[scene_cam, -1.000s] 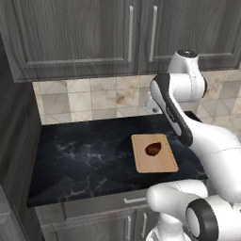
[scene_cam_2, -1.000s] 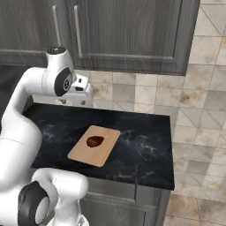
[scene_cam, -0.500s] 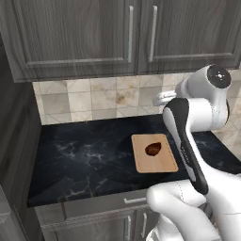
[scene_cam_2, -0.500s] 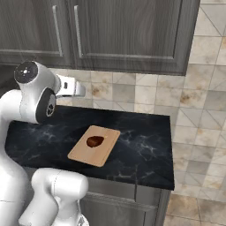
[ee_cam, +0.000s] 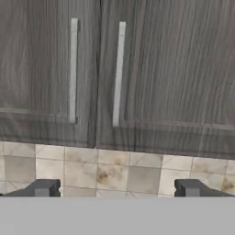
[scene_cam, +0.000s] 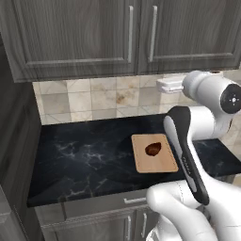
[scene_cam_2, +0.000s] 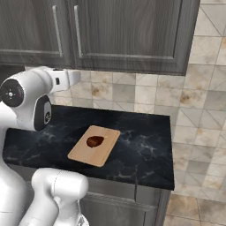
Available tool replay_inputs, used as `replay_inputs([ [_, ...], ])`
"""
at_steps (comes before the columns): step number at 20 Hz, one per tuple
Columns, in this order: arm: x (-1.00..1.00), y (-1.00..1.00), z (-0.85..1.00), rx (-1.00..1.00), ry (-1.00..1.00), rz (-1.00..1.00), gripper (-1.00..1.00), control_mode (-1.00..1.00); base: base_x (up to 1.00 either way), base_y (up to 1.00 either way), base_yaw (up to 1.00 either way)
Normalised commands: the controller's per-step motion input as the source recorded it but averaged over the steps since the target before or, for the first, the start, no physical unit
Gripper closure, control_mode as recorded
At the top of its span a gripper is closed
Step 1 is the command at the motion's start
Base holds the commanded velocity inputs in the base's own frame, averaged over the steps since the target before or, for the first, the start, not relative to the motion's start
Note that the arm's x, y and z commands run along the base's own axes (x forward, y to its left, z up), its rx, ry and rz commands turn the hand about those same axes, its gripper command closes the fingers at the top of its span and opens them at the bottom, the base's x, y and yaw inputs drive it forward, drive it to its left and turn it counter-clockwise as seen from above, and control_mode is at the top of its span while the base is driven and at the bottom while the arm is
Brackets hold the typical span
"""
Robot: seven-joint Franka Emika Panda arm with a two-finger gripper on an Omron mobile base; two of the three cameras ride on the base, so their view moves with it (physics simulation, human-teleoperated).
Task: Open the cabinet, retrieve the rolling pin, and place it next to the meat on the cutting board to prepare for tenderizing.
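The cabinet (ee_cam: 117,69) is closed. The gripper (ee_cam: 117,189) faces it, fingers spread wide and empty. Meat (scene_cam: 153,149) sits on the board (scene_cam: 154,153).

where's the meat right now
The meat lies on the cutting board, toward its back edge, on the dark marble counter below the closed cabinet.

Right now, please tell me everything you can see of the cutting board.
The cutting board is a light tan wooden rectangular slab with rounded corners and a slightly darker edge. It lies flat on the black marbled countertop, toward its front, below the closed cabinet. The meat, a small glossy reddish-brown lump, rests on the half nearer the tiled wall. Nothing else touches the board.
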Motion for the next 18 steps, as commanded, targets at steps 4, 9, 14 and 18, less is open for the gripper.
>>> replay_inputs([
  [4, 0.00, 0.08, 0.71, 0.00, -0.37, 0.00, -1.00, -1.00, 0.00, 0.00, 0.00],
  [9, 0.23, 0.03, 0.11, 0.03, -0.04, 0.00, -1.00, -1.00, 0.00, 0.00, 0.00],
  [14, 0.12, 0.00, 0.00, 0.00, 0.01, 0.00, -1.00, -1.00, 0.00, 0.00, 0.00],
  [18, 0.37, 0.00, 0.00, 0.01, 0.00, 0.02, -1.00, -1.00, 0.00, 0.00, 0.00],
])
